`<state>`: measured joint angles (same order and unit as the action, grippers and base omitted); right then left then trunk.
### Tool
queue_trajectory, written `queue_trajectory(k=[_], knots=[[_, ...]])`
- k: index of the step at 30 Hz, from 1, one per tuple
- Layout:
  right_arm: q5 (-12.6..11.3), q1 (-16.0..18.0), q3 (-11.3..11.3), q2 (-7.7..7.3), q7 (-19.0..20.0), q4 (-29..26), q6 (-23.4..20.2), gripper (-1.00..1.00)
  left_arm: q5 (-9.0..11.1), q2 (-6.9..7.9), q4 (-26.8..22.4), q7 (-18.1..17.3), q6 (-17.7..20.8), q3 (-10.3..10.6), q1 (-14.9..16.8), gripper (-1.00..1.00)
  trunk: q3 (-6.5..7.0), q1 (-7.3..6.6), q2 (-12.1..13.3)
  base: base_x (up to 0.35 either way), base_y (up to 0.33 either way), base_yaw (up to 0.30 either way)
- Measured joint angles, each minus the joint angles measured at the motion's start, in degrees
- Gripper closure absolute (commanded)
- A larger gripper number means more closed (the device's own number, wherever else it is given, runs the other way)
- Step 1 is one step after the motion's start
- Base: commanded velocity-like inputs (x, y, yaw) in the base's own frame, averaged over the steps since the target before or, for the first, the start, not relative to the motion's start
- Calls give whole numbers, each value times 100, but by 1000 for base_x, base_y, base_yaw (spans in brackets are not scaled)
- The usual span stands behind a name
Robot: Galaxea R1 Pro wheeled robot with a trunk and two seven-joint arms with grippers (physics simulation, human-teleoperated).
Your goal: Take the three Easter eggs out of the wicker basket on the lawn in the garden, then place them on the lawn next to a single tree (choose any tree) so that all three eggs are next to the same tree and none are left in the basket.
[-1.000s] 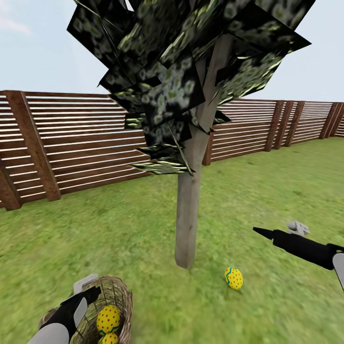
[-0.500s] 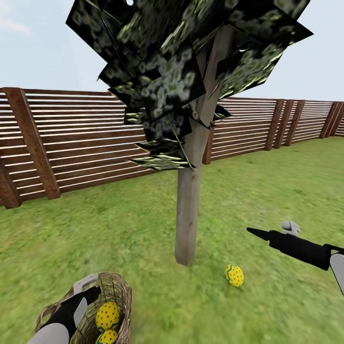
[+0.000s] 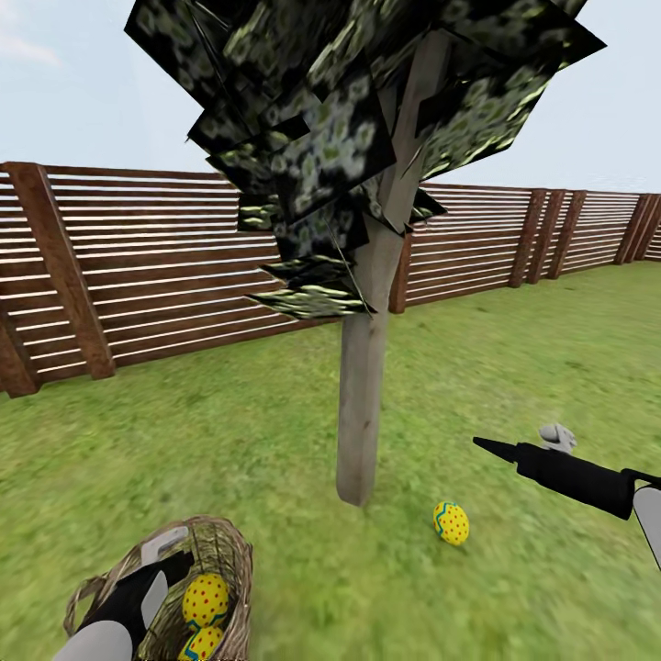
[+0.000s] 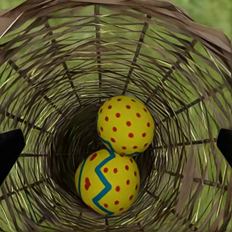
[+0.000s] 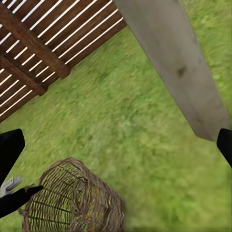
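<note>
The view tilted slightly; nothing else moved. Left gripper [image 4: 116,145] hung spread over the wicker basket [image 3: 225,551] holding two eggs [image 4: 125,125]; right gripper [image 5: 116,145] was spread too.

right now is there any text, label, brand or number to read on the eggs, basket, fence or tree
None: no text shows in any view.
The egg with the blue zigzag and the dotted egg in the wicker basket carry patterns only.
The egg on the lawn, the tree trunk and the fence bear no writing.
</note>
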<state>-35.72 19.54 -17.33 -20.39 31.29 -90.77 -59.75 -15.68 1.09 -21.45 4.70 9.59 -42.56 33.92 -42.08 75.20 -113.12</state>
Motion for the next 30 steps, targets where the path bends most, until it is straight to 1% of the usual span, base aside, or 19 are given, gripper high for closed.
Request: queue_trajectory(k=[26, 30], knots=[[0, 0, 0, 0, 2, 3, 0, -100, 0, -2, 5, -8, 8, 0, -2, -100, -467, 571, -1043, 0, 0, 0], [0, 0, 0, 0, 2, 3, 0, -100, -2, 0, 7, -58, 7, 0, -1, -100, -539, 659, -1203, 0, 0, 0]])
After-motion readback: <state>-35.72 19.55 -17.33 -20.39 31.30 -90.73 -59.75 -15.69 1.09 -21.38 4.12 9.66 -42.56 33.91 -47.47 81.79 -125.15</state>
